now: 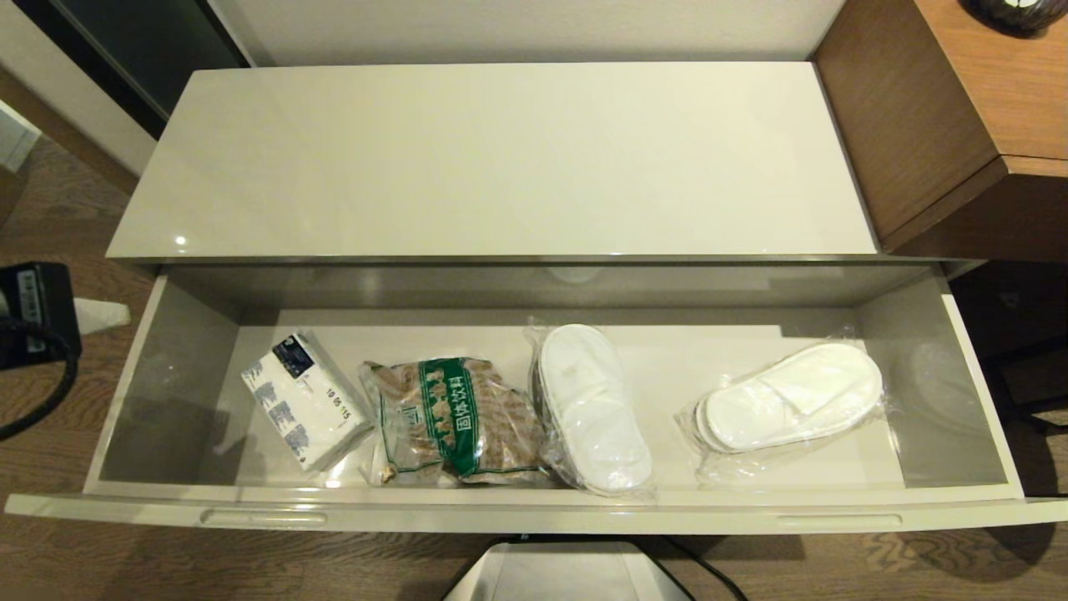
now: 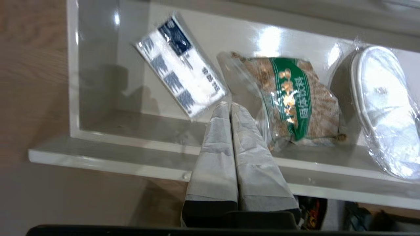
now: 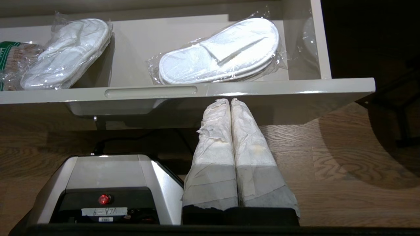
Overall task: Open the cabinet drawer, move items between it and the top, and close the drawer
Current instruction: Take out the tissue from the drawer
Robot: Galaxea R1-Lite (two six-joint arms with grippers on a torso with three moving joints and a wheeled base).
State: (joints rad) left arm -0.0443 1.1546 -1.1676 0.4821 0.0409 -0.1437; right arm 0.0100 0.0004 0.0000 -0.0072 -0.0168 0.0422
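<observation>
Drawer (image 1: 534,513) open, holding tissue pack (image 1: 304,399) and 2 slipper pairs (image 1: 592,406).

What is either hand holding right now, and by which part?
Nothing. The left hand is shut and empty beside the tissue pack; the right hand is shut and empty below the open cabinet drawer front.

– what do we see past our left gripper (image 2: 230,106)?
– its wrapped fingers (image 2: 213,154) pressed together, tips over the open cabinet drawer (image 2: 108,149), just beside the tissue pack (image 2: 181,83).
– and around that pack?
– it lies tilted on the drawer floor; the brown packet with the green band (image 2: 292,101) lies just beside it, and beyond the packet a film-sealed pair of white slippers (image 2: 382,108).
</observation>
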